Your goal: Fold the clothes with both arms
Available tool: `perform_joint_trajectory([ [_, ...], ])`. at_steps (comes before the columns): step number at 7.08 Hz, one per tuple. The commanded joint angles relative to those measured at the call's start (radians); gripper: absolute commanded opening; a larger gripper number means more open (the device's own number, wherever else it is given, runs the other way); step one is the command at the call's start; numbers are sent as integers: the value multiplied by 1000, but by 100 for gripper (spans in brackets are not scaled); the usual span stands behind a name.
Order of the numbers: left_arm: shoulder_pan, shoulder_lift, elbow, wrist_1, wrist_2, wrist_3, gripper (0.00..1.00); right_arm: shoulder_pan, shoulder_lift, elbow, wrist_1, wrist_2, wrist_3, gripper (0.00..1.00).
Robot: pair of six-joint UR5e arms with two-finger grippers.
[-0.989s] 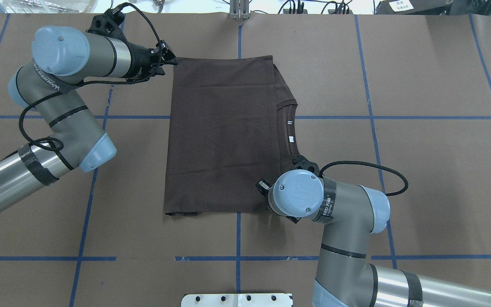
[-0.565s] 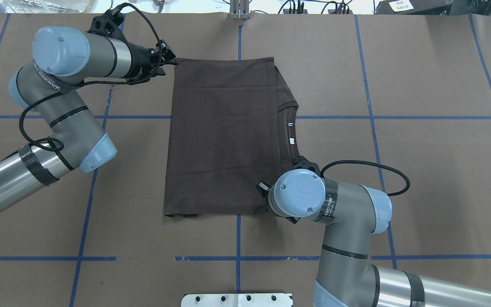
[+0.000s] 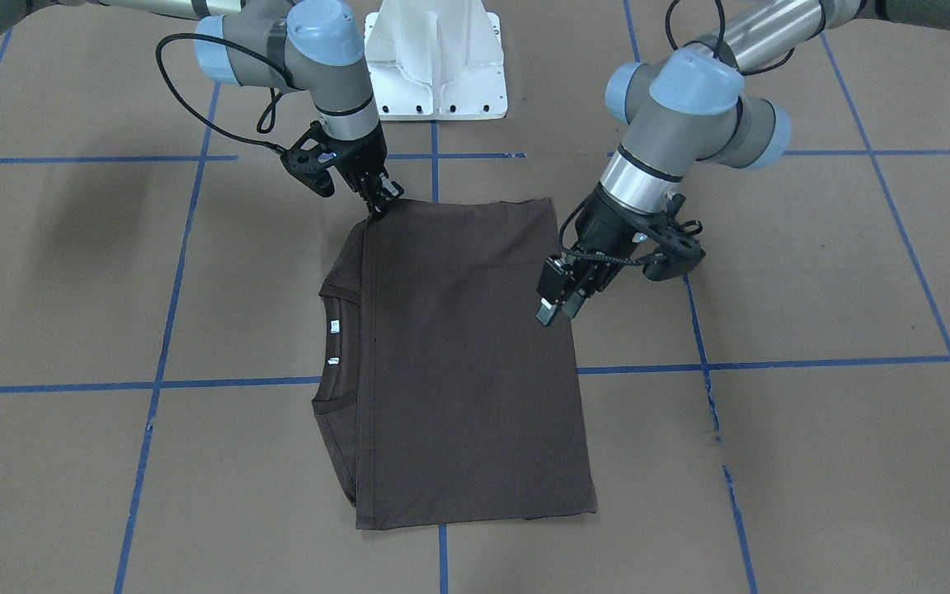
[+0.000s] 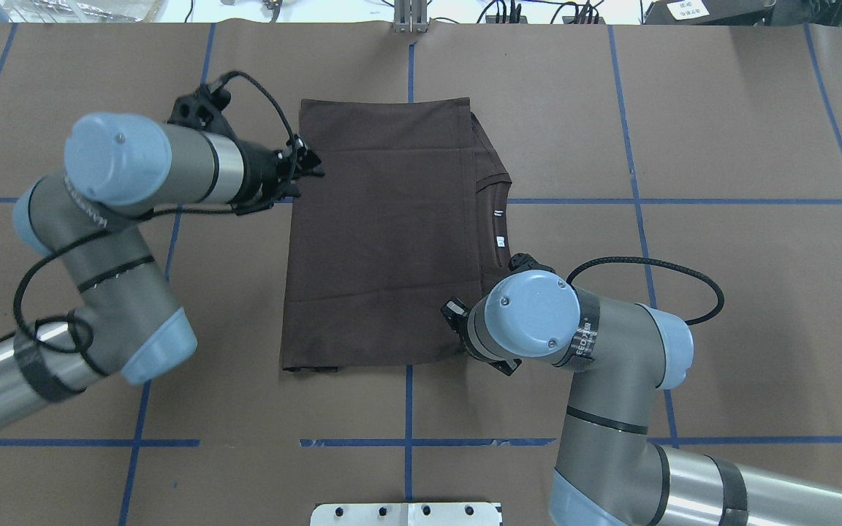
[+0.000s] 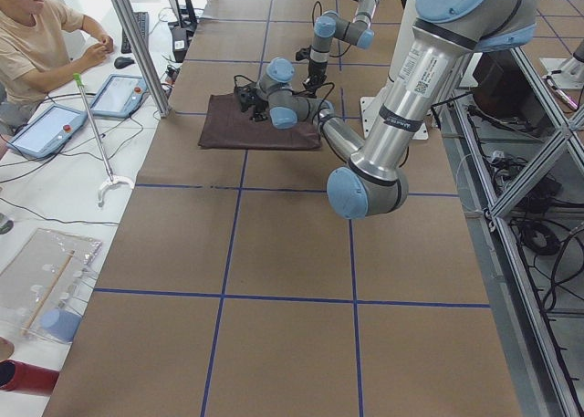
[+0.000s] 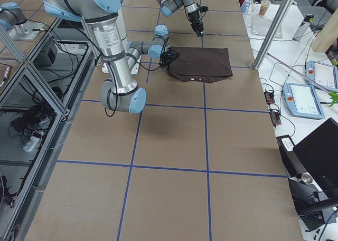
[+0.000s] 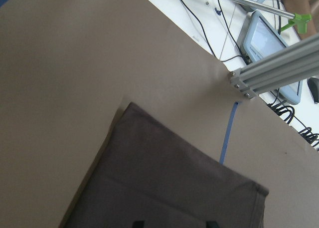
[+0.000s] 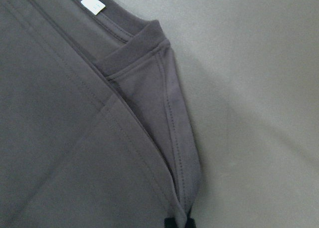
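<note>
The dark grey-brown T-shirt (image 4: 384,234) lies folded into a tall rectangle on the brown table. Its collar (image 4: 498,219) and white neck labels (image 3: 333,327) stick out along one long side. My left gripper (image 3: 556,312) hovers over the shirt's opposite long edge, raised above the cloth. In the left wrist view its fingertips (image 7: 137,223) stand apart with nothing between them. My right gripper (image 3: 382,206) is at the shirt corner nearest the robot on the collar side. In the right wrist view it (image 8: 178,222) pinches the folded cloth edge. In the overhead view my wrist hides it.
The white base pedestal (image 3: 434,58) stands just behind the shirt. Blue tape lines (image 4: 408,442) grid the brown table. An aluminium post (image 7: 279,73) rises at the far table edge. An operator (image 5: 27,34) sits with tablets (image 5: 46,130) beyond that edge.
My left gripper has left the shirt's far left corner and moved toward the robot along the left edge. The right arm has shifted only slightly.
</note>
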Motion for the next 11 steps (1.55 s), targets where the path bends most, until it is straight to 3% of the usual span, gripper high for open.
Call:
perform_joint_trajectory([
  [1,199,171,-186,73,81,-81,56,8,-14,13,6,7,-12,0],
  [3,325,179,-167,122,174,-154,58,8,-15,12,8,7,-15,0],
  [4,356,181,-155,126,177,-176,58,10,-15,12,9,7,-15,0],
  [11,358,179,-145,205,179,-178,59,16,-11,15,9,12,-14,0],
])
